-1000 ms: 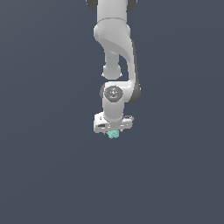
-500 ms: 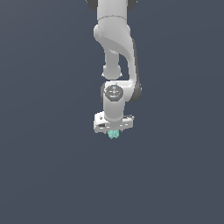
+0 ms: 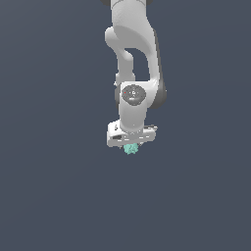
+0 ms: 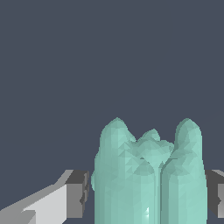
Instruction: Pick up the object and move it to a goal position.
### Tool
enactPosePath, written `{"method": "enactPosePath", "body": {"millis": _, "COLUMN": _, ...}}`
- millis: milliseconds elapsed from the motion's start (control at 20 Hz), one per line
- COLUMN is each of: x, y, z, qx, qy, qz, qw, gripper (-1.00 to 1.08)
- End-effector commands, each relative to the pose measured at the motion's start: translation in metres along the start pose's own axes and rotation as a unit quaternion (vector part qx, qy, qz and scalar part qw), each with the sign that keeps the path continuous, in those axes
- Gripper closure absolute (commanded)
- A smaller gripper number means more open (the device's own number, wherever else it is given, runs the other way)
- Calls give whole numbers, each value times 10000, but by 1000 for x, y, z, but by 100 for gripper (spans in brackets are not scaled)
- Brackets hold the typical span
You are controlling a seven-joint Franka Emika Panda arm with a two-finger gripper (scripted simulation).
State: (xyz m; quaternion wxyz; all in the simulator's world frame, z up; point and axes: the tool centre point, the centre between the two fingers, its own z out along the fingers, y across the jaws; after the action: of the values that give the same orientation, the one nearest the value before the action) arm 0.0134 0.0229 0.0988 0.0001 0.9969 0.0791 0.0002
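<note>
The object (image 3: 130, 149) is a small pale teal-mint lumpy piece. In the exterior view it pokes out just below the white hand of my arm. My gripper (image 3: 131, 147) is shut on it, with the hand covering most of it. In the wrist view the object (image 4: 148, 175) fills the space between my two fingers, one finger (image 4: 78, 192) on one side and the other (image 4: 216, 192) on the other, each pressed against it. No goal marker shows.
The white arm (image 3: 132, 54) comes down from the top of the exterior view. Around it is only a plain dark blue-grey ground (image 3: 49, 171).
The arm's hand and the object have shifted slightly up and toward the exterior view's right. The grip has not changed.
</note>
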Motion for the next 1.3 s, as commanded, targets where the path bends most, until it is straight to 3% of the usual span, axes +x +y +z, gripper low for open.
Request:
{"method": "enactPosePath", "body": {"millis": 0, "x": 9, "y": -5, "z": -21, "qx": 0, "qy": 1, "qz": -2, "qw": 10000, "gripper": 108}}
{"method": "enactPosePath", "body": {"millis": 650, "x": 58, "y": -31, "z": -133, "qx": 1, "qy": -1, "qz": -2, "qw": 10000, "gripper": 108}}
{"method": "enactPosePath", "body": {"millis": 1250, "x": 79, "y": -39, "z": -173, "qx": 1, "qy": -1, "qz": -2, "qw": 10000, "gripper": 108}}
